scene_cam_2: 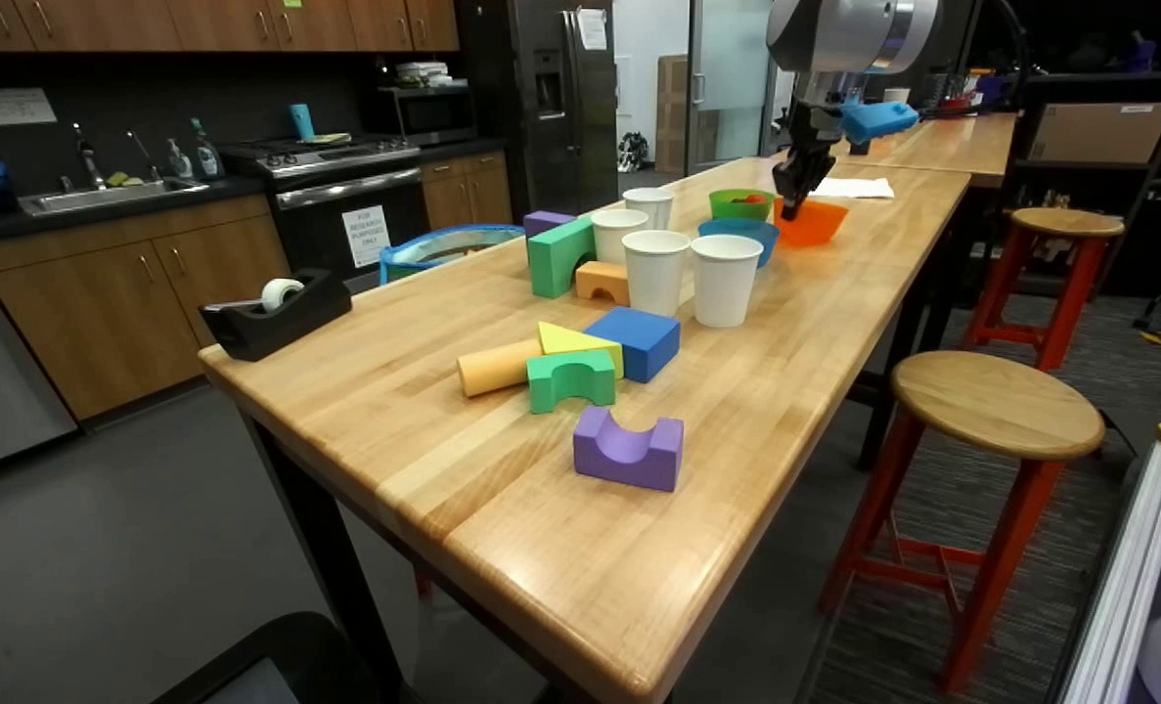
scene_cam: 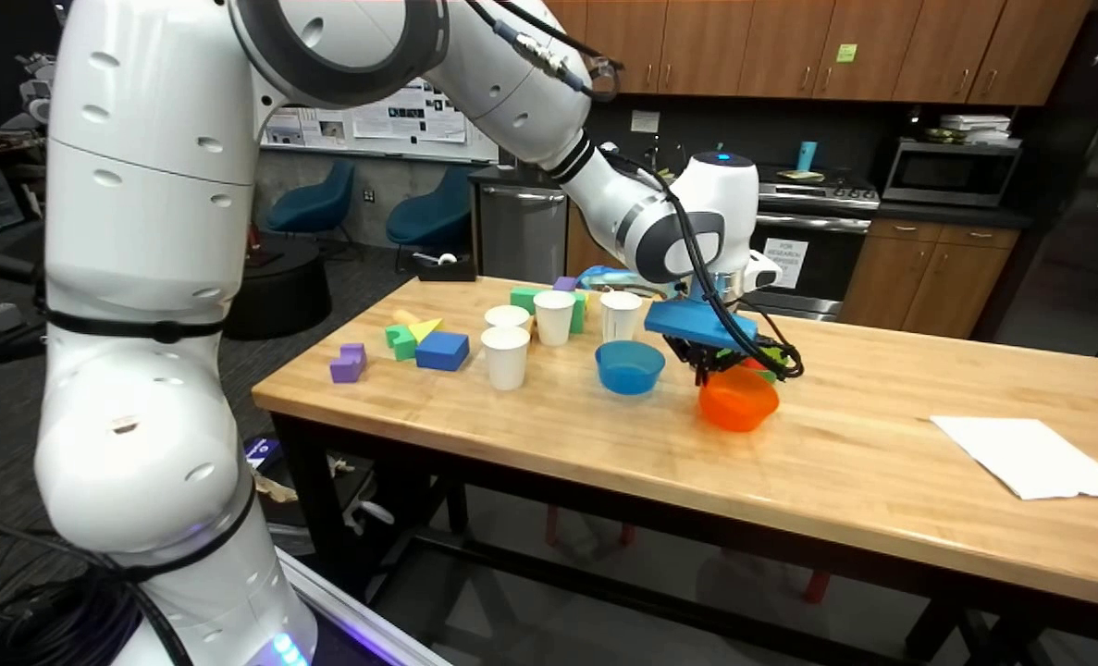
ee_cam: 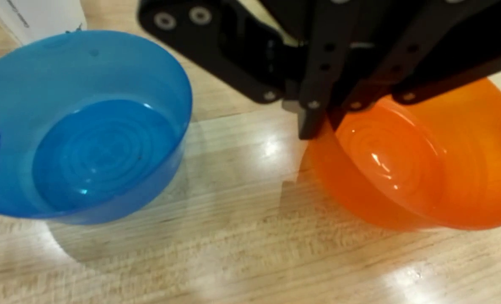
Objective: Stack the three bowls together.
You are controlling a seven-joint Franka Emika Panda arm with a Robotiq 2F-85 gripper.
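Note:
My gripper (ee_cam: 324,124) is shut on the near rim of the orange bowl (ee_cam: 402,190), one finger (ee_cam: 309,126) outside the wall and its mate inside. In an exterior view the orange bowl (scene_cam: 738,400) is at table height, with the arm reaching down over it. Beside it, a short gap away, stands the blue bowl (ee_cam: 106,147), upright with nothing in it; it also shows in an exterior view (scene_cam: 630,368). The green bowl (scene_cam_2: 736,208) sits behind these two and has something red inside. In an exterior view the gripper and cables partly cover the green bowl.
Several white cups (scene_cam_2: 656,274) stand close to the blue bowl. Coloured blocks, among them a blue block (scene_cam: 442,351) and a purple block (scene_cam_2: 629,450), lie toward one table end. A white paper sheet (scene_cam: 1030,453) and a black tape dispenser (scene_cam_2: 277,313) are also on the table.

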